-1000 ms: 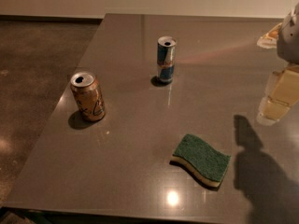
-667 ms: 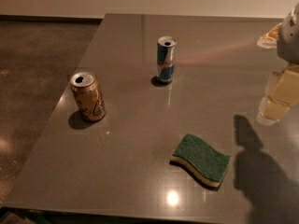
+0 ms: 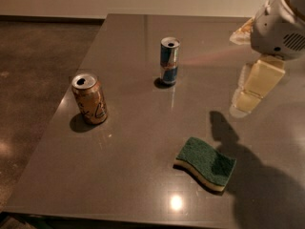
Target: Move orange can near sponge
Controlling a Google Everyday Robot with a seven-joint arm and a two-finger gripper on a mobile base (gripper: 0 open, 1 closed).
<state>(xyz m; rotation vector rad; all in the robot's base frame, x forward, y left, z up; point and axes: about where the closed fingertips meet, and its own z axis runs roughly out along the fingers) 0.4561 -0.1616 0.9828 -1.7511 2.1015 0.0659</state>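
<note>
Your tool (image 3: 248,97) hovers right, grip unclear, above a glossy grey surface (image 3: 143,175); dark speckled floor (image 3: 33,56) left; orange can (image 3: 89,99) markings unreadable.

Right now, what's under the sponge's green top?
The sponge shows a yellow foam layer below the green, lying on the table; its underside is hidden. The gripper hovers upper right.

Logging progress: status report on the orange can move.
Gripper at right, touching nothing. Orange-brown soda can upright at left, apart from green-and-yellow wavy sponge. Slim blue-and-silver can behind, not between them.
</note>
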